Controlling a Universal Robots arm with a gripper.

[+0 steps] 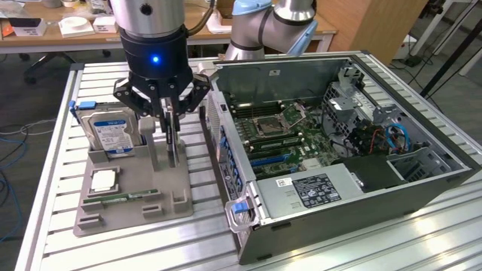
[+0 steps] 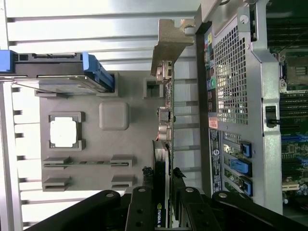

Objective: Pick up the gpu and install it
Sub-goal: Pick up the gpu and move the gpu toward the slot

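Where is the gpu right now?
The gpu stands on edge in the grey holder on the exterior view's left, clamped by the gripper, between the hard drive and the computer case.

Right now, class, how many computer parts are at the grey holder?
4. Drive upright at the holder's far end; CPU flat in the middle; memory stick on edge nearer the camera; gpu upright beside the case, in the gripper. None looks hidden.

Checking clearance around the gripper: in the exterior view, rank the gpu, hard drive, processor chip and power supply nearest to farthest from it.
1. gpu, held in the gripper.
2. hard drive, exterior view's left.
3. processor chip, flat on the tray.
4. power supply, inside the case.
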